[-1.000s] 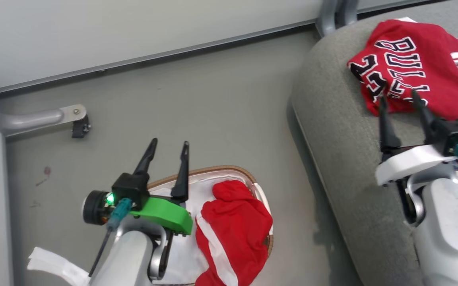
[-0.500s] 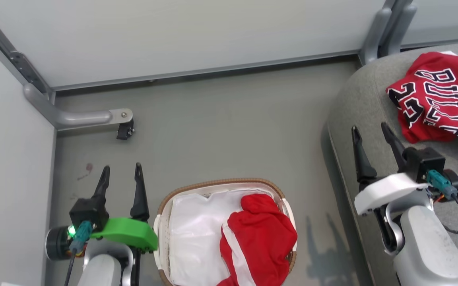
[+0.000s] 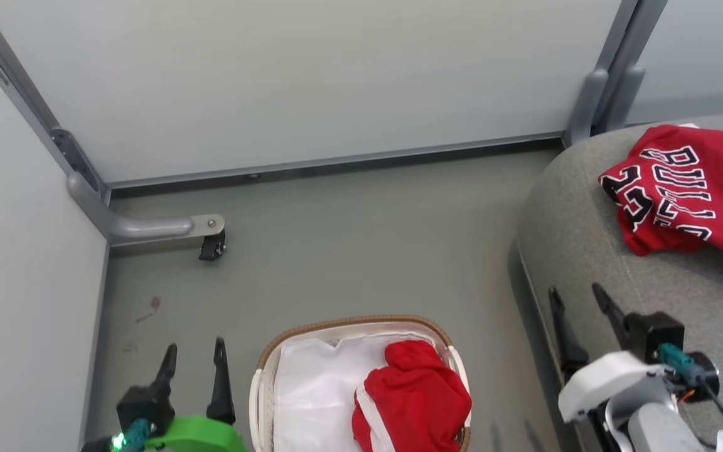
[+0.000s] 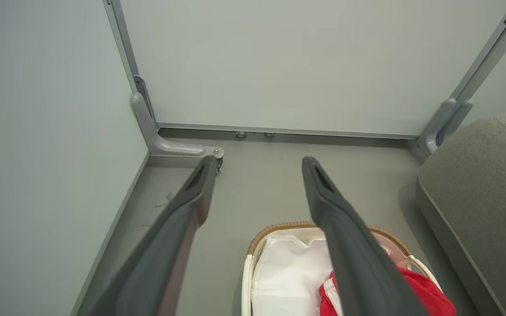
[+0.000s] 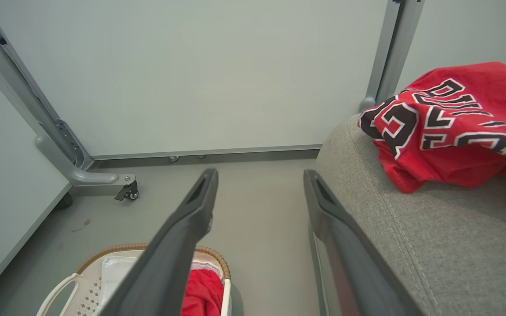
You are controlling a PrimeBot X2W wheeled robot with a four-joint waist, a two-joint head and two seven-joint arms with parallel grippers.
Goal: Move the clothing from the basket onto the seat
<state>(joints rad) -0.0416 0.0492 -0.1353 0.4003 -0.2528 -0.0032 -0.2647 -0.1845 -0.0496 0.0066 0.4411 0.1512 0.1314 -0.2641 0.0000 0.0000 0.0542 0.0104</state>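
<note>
A red jersey with black-and-white lettering lies crumpled on the grey seat at the right. A second red garment with white trim sits in the right half of the white basket on the floor. My left gripper hangs open and empty left of the basket. Over the seat's front edge my right gripper stands open, holding nothing, well short of the jersey.
Pale partition walls close the back and left. A grey bracket foot with a small caster juts onto the floor at the left. Bare grey floor lies between basket, wall and seat.
The head camera has tilted and pulled back, so the whole scene has shifted. Both grippers have drawn back toward the lower edge, the right one away from the jersey, the left one off the basket.
</note>
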